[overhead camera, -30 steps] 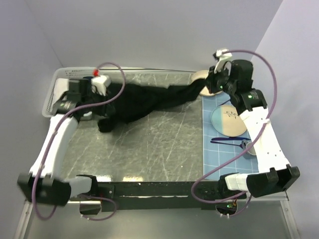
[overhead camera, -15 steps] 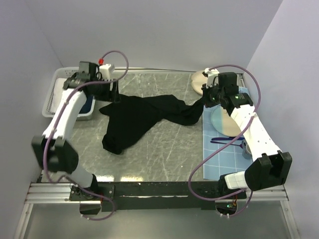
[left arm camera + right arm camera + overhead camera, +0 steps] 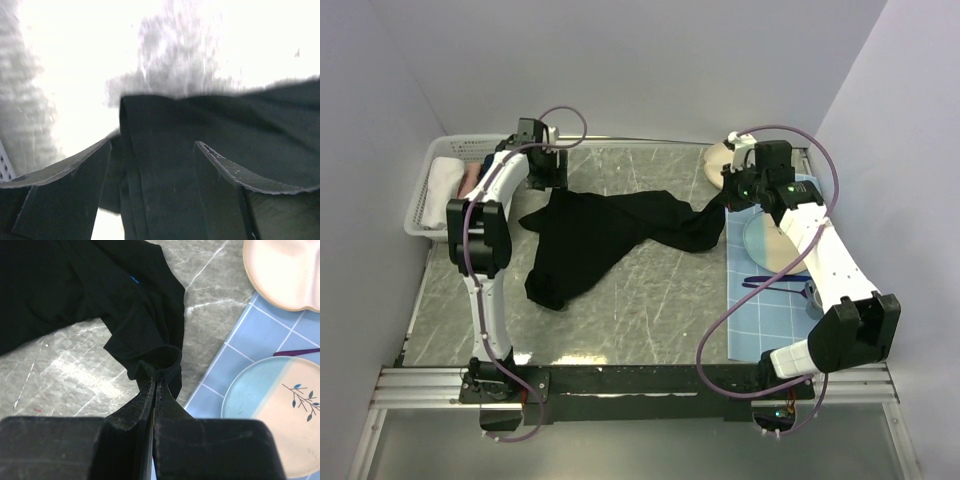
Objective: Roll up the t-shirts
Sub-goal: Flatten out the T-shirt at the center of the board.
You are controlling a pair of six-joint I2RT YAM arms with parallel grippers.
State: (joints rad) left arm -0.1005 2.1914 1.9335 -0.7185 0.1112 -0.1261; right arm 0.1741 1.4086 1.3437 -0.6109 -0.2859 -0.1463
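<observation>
Top external view shows the black t-shirt (image 3: 605,232) strung across the far half of the counter (image 3: 650,300), likely to stretch it flat for rolling. The right gripper (image 3: 156,382) has its jaws pinched tight on the right end. The left gripper (image 3: 542,178) is closing on the left corner, a fold lying between jaws that stand wide apart.

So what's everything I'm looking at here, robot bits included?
Black t-shirt: one, spread crumpled on the grey marbled table, held by the right claw.
Basket: one, white, far left; holds white and pink folded cloth.
Gridded mat: one, light blue, right side.
Plate: one, blue and cream with a twig print, on the mat.
Cream dish: one, far right corner.
Purple utensils: a few, on the mat.
Left claw: black cloth between its fingers.
Right claw: shut on the shirt's edge.
</observation>
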